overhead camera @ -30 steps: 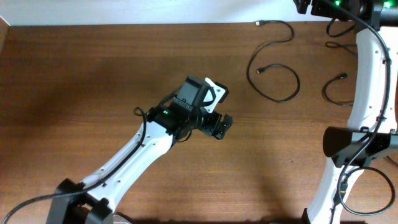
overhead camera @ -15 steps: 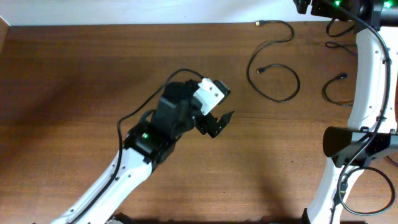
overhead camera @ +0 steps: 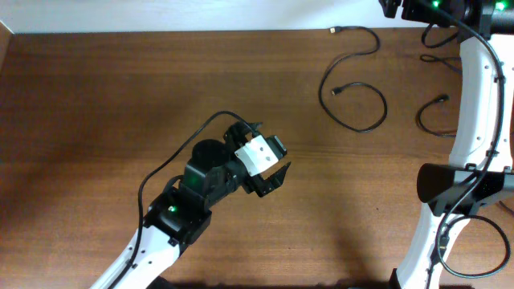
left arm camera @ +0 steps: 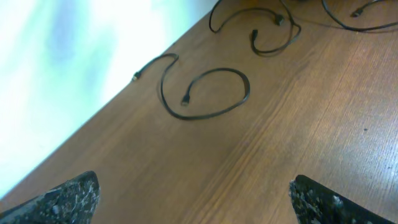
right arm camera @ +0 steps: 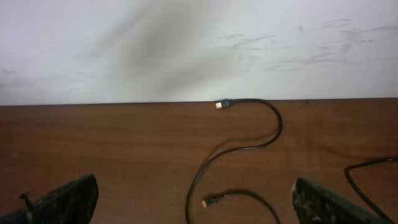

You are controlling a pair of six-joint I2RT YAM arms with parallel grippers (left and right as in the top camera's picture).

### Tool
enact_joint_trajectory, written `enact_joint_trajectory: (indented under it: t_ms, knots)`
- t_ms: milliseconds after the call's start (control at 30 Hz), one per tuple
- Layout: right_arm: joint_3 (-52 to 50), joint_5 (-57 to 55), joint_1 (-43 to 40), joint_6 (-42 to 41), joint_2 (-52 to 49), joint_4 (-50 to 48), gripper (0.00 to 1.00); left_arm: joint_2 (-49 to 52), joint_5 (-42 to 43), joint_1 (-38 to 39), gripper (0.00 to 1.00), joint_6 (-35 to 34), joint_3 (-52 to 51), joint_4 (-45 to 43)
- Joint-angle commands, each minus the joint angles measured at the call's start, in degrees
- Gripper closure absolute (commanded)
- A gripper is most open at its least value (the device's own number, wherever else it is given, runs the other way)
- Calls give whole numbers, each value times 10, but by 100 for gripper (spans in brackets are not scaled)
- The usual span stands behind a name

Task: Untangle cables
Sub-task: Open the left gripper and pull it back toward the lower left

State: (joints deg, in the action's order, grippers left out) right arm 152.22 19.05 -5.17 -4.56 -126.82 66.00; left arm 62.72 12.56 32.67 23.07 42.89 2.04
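Note:
Three thin black cables lie apart at the table's far right. The longest has a gold-tipped plug by the back edge and curls into an open loop. It also shows in the left wrist view and the right wrist view. A second cable curves beside the right arm, which partly hides it. A third lies near the back edge. My left gripper is open and empty over bare wood, well left of the cables; its fingers stand wide apart. My right gripper is open above the long cable.
The white right arm runs along the right edge over the cables. A pale wall rises behind the table's back edge. Bare wood table spreads across the left and middle.
My left arm has drawn back toward the lower left, and its open gripper has risen a little. The cables and the right arm have not moved.

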Motion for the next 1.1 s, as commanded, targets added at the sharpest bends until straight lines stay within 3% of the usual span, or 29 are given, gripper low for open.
enact_joint_trajectory:
  t_ms: [0,567,1067]
  knots:
    - [-3,-5,3,-2,0,0,1,-24,-4,2,1,24,-9,-3]
    - [-3,-5,3,-2,0,0,1,-188,-35,-20,1,23,-123,-29]
    - [-3,-5,3,-2,0,0,1,-294,-21,-65,1,23,-274,-188]
